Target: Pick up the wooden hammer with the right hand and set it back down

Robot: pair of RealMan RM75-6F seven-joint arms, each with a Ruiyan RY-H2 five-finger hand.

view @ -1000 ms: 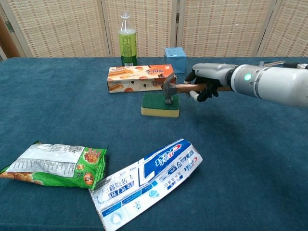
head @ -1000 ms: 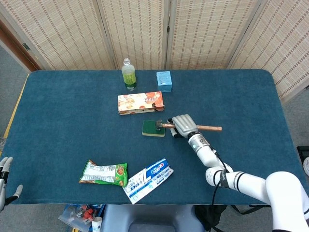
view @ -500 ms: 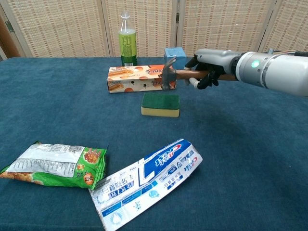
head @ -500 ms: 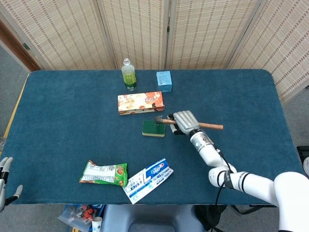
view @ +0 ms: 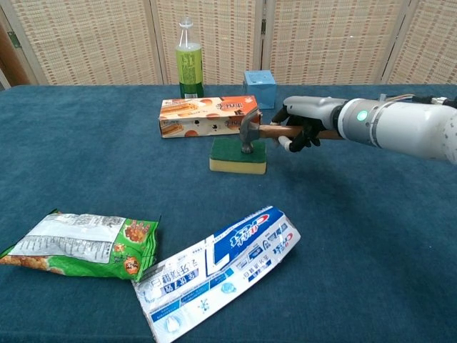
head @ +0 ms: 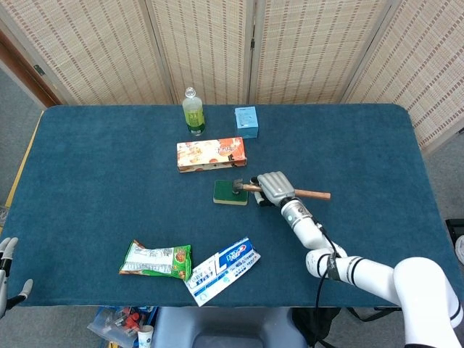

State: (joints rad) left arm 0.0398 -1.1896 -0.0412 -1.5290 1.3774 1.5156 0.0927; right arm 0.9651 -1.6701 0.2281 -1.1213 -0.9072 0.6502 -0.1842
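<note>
Lowered since half a second before: hammer (view: 251, 133), its head brought down from cracker-box height to just above the sponge (view: 238, 155); contact could not be told. Handle was gripped by the right hand (view: 300, 122), fingers curled tight around it, at 3 o'clock of the sponge. Cracker box (head: 211, 154) was noted at 12 o'clock of the sponge. Left hand (head: 7, 275) was seen off the table's (head: 87, 174) 8 o'clock corner, fingers apart, holding nothing.

Your right hand (view: 300, 121) grips the wooden hammer (view: 251, 133) by its handle just above the sponge (view: 238, 155), arm outstretched, while your left hand (head: 9, 264) hangs far off.
</note>
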